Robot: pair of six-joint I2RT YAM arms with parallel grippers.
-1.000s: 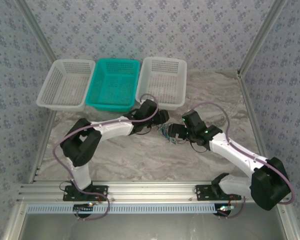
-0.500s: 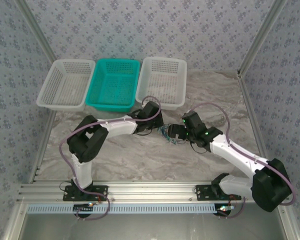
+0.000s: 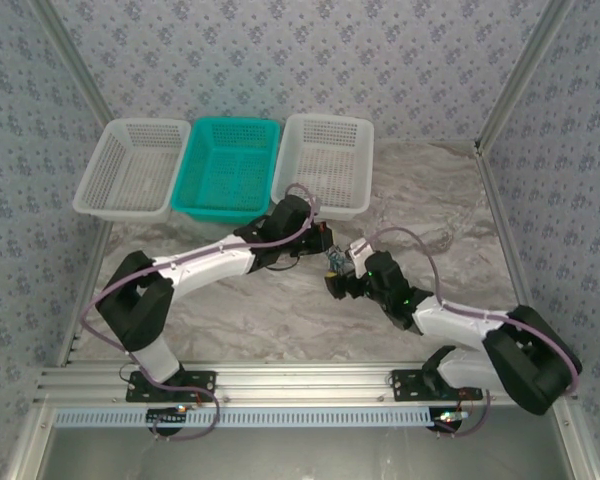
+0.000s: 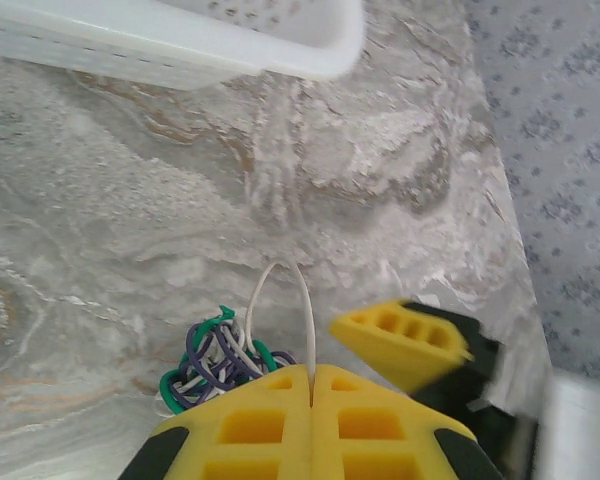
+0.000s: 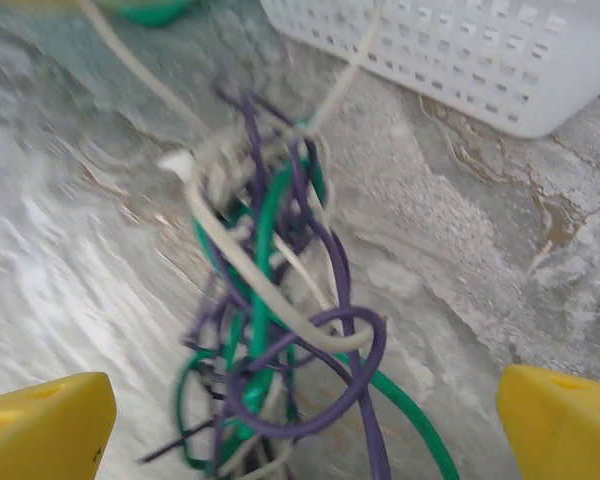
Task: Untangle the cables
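Observation:
The cables [image 3: 332, 262] form a small tangle of thin purple, green and white wires on the marbled table, between my two grippers. My left gripper [image 4: 311, 368] is shut, pinching a loop of white cable [image 4: 298, 290] that rises from the tangle [image 4: 212, 360] just left of its jaws. In the top view the left gripper [image 3: 323, 243] sits on the far side of the tangle. My right gripper [image 5: 300, 425] is open, its yellow fingertips [image 5: 42, 420] wide apart on either side of the tangle [image 5: 280, 320]. From above, the right gripper [image 3: 338, 283] is at the tangle's near side.
Three baskets stand in a row at the back: white [image 3: 132, 168], teal [image 3: 228, 168] and white [image 3: 325, 162]. The right-hand white basket [image 5: 460, 50] is close behind the tangle. One right finger [image 4: 400, 340] shows beside the left jaws.
My left gripper has shut on the white cable loop and its arm has risen. The right arm has folded down and shifted left, closer around the tangle.

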